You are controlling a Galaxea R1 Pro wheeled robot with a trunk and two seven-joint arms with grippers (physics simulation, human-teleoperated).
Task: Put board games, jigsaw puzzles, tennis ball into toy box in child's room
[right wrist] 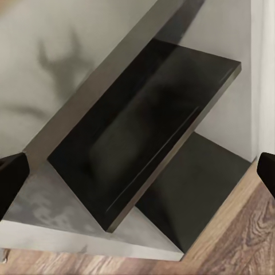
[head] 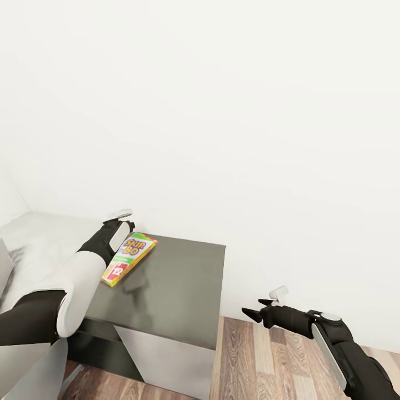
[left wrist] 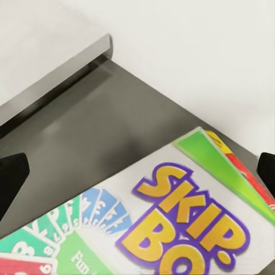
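A yellow-green board game point(head: 131, 256) with big letters lies toward the back-left corner of the dark-grey cabinet top point(head: 178, 278), where it meets the pale desk top point(head: 39, 239) of the table. My left gripper point(head: 123, 221) hovers right over this box's far end. In the left wrist view its black fingertips point(left wrist: 11, 177) stand wide apart, with the board game point(left wrist: 189, 223) below them, so it is open. My right gripper point(head: 264, 304) is open and empty, low over the wood floor to the right of the cabinet. A light grey sloping wall point(head: 4, 266), seemingly the toy box, is cut off at the picture's left edge.
A plain white wall point(head: 222, 111) rises close behind the table. The cabinet's front has a dark open shelf point(right wrist: 143, 132), seen in the right wrist view. Wood-plank floor point(head: 261, 361) lies to the cabinet's right.
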